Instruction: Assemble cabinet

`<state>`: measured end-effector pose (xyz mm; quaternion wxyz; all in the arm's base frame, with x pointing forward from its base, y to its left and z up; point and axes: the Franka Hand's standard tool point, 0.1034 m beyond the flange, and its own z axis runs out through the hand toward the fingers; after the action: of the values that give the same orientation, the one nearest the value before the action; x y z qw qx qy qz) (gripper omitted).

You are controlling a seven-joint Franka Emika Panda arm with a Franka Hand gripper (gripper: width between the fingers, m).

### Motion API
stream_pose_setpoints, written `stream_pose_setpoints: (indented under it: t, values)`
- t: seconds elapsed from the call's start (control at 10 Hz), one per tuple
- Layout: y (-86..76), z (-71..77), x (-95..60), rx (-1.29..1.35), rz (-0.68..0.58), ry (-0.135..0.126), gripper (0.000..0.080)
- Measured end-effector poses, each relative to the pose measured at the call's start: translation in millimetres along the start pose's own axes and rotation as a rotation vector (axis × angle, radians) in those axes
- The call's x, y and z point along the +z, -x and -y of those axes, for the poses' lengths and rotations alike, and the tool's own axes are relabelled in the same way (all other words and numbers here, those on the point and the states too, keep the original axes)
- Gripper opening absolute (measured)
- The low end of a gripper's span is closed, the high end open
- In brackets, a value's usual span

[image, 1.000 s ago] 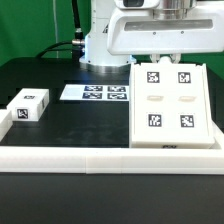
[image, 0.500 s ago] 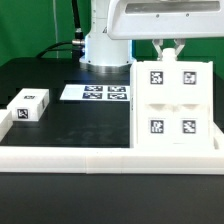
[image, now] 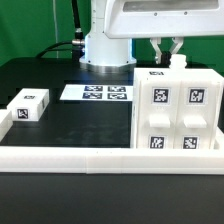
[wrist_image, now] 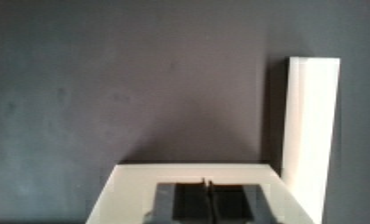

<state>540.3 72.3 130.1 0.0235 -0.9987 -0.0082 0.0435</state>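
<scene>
Black table (image: pixel 60 130) is taking up most of the exterior view, with a green backdrop (image: pixel 30 25) hanging behind it and the white arm base (image: pixel 105 50) sitting at the back. The cabinet (image: pixel 175 110) is standing upright on the exterior view's right side of the table, with its tagged face showing four square tags toward the camera. Its lower front edge is sitting just behind the long white rail (image: pixel 70 158) that is running along the near side.

The gripper (image: pixel 166 52) is hovering just over the cabinet's top back edge, with its jaws shut and nothing showing between them. The marker board (image: pixel 105 92) is lying flat near the arm base. A small white block (image: pixel 30 106) with tags is resting well apart on the exterior view's left.

The wrist view is showing dark table, a white frame (wrist_image: pixel 137 190) and a white strip (wrist_image: pixel 312 120); cannot tell which parts these are.
</scene>
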Motion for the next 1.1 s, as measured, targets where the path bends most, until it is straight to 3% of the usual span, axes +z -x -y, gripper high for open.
stream_pose_setpoints:
  t: [0.1,0.2,0.6,0.8,0.9,1.0,1.1]
  values:
    - [0.8,0.6,0.9,-0.001,0.001,0.0,0.011]
    - [0.8,0.6,0.9,-0.001,0.001,0.0,0.011]
    - [0.8,0.7,1.0,-0.001,0.001,0.0,0.0738]
    - [2.6,2.1,2.5,0.001,0.0,0.001,0.0796]
    - [13.2,10.1,8.7,0.078,-0.046,0.0,0.0796]
    - [35.7,17.1,19.6,0.086,-0.057,0.004,0.0797]
    - [42.1,18.0,26.0,0.086,-0.059,0.004,0.0797]
